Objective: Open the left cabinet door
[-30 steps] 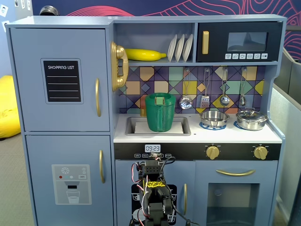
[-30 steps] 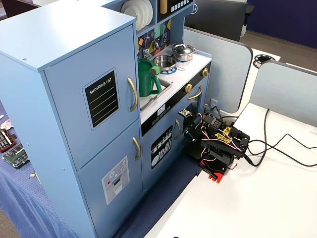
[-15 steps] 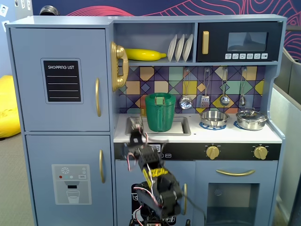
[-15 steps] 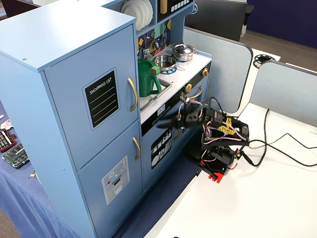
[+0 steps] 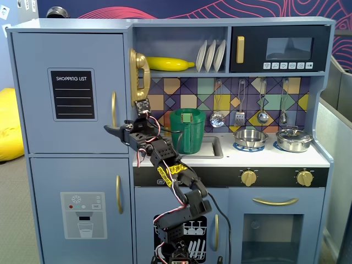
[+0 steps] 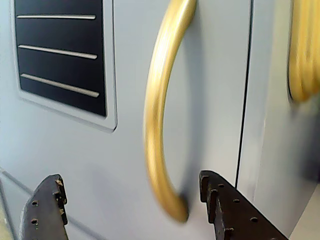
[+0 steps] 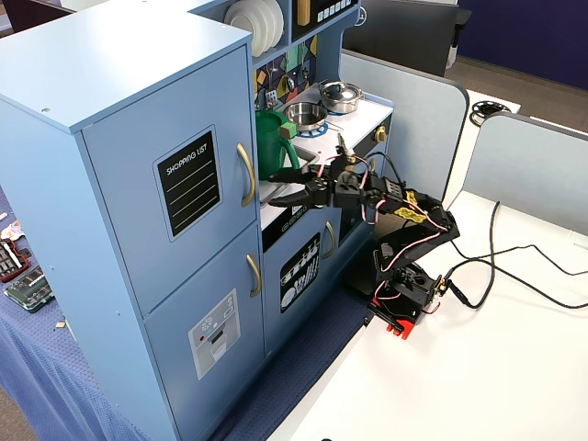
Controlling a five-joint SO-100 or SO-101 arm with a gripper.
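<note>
Blue-grey and shut flush in its frame: left cabinet door [image 5: 70, 91] at the upper left of the toy kitchen in a fixed view, black "SHOPPING LIST" chalkboard panel [image 5: 72, 94] on its face, curved gold handle [image 5: 114, 109] upright along its right edge. Reaching in level from the right, black gripper [image 5: 112, 130], jaws spread apart, tips just beside the handle's lower end. Seen from the wrist view, two dark fingers [image 6: 231, 214] on either side of the handle's bottom curve [image 6: 159, 125], not touching it. Green pitcher [image 5: 187, 131] on the counter behind the arm.
</note>
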